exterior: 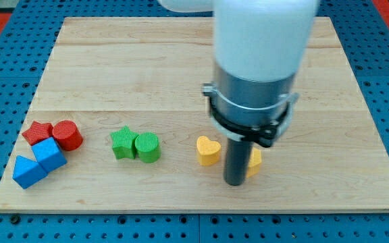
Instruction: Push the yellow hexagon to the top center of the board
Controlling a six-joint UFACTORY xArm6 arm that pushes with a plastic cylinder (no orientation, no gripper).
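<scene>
Wooden table (181, 61) carried everything. Rod-ended tool, nothing grasped, tip (234, 182) touching yellow hexagon (254, 162), mostly hidden behind. Left of hexagon: yellow heart (208, 150), green cylinder (148, 147), green star (122, 142), red cylinder (67, 135), blue blocks (38, 162).

The rod hides most of a yellow block (254, 162), its shape unreadable.

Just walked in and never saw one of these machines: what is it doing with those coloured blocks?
The arm ends in a dark rod, and my tip sits on the wooden board right against the yellow hexagon, mostly hidden behind the rod. A yellow heart lies just to the view's left. The hexagon is near the bottom edge, far from the top center.
</scene>
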